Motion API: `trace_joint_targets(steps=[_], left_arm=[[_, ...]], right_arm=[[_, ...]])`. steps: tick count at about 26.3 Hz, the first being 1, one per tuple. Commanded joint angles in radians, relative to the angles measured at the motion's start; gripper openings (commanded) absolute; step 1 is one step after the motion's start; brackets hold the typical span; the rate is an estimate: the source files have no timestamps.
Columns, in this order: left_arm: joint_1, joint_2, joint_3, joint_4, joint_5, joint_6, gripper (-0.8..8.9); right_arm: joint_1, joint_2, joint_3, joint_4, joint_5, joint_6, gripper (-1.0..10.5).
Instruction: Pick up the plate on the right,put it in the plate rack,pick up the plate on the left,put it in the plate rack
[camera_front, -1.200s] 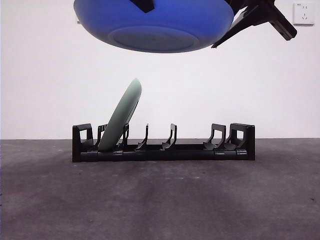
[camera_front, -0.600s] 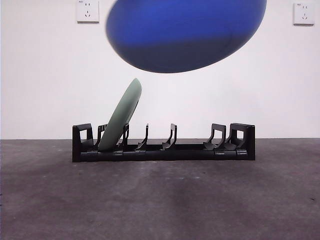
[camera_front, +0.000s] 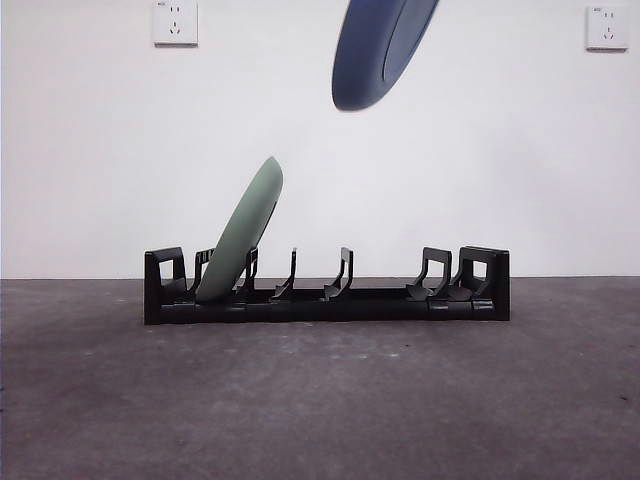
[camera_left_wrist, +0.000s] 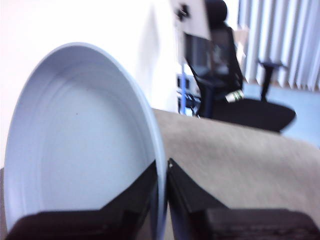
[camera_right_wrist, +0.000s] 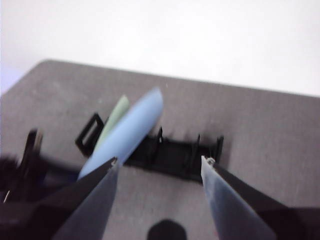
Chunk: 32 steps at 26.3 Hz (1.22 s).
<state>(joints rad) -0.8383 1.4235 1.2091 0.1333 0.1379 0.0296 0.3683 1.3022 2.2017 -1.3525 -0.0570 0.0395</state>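
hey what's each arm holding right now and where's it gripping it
The left tool pinches the blue plate by its rim, one jaw on each face. The right tool is open and holds nothing.

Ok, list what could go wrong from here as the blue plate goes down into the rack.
1. The left gripper pinches the blue plate only at its rim, high above the plate rack; a slip would likely drop it hard.
2. The green plate leans over toward the free prongs, so a descent too close to it could knock it.
3. The blue plate hangs tilted; its edge may land on a prong rather than between two.
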Motion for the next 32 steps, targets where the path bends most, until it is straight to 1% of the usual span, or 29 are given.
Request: trace_joint_targets(steps=[1, 4, 7, 10, 12, 19, 26, 32], left_arm=[[0.026, 0.052, -0.006, 0.077, 0.000, -0.114, -0.08], [0.058, 0.107, -0.006, 0.145, 0.000, -0.151, -0.08], [0.093, 0.159, -0.006, 0.200, -0.012, -0.166, -0.08], [0.134, 0.206, -0.006, 0.248, -0.013, -0.213, -0.08], [0.157, 0.235, -0.006, 0.276, -0.015, -0.239, -0.08], [0.219, 0.320, -0.006, 0.325, -0.013, -0.270, -0.09], [0.227, 0.390, -0.006, 0.373, -0.009, -0.296, -0.09], [0.228, 0.427, -0.006, 0.382, -0.033, -0.298, -0.09]], right_arm=[[0.005, -0.017, -0.012, -0.024, -0.027, -0.014, 2.8], [0.005, -0.039, -0.018, -0.024, -0.113, -0.007, 2.8], [0.005, -0.052, -0.021, -0.024, -0.202, 0.001, 2.8], [0.005, -0.066, -0.029, -0.024, -0.247, 0.002, 2.8], [0.005, -0.072, -0.034, -0.024, -0.254, 0.002, 2.8], [0.005, -0.083, -0.069, -0.024, -0.258, 0.002, 2.8], [0.005, -0.083, -0.145, -0.024, -0.259, -0.015, 2.8], [0.005, -0.083, -0.212, -0.024, -0.275, -0.018, 2.8]])
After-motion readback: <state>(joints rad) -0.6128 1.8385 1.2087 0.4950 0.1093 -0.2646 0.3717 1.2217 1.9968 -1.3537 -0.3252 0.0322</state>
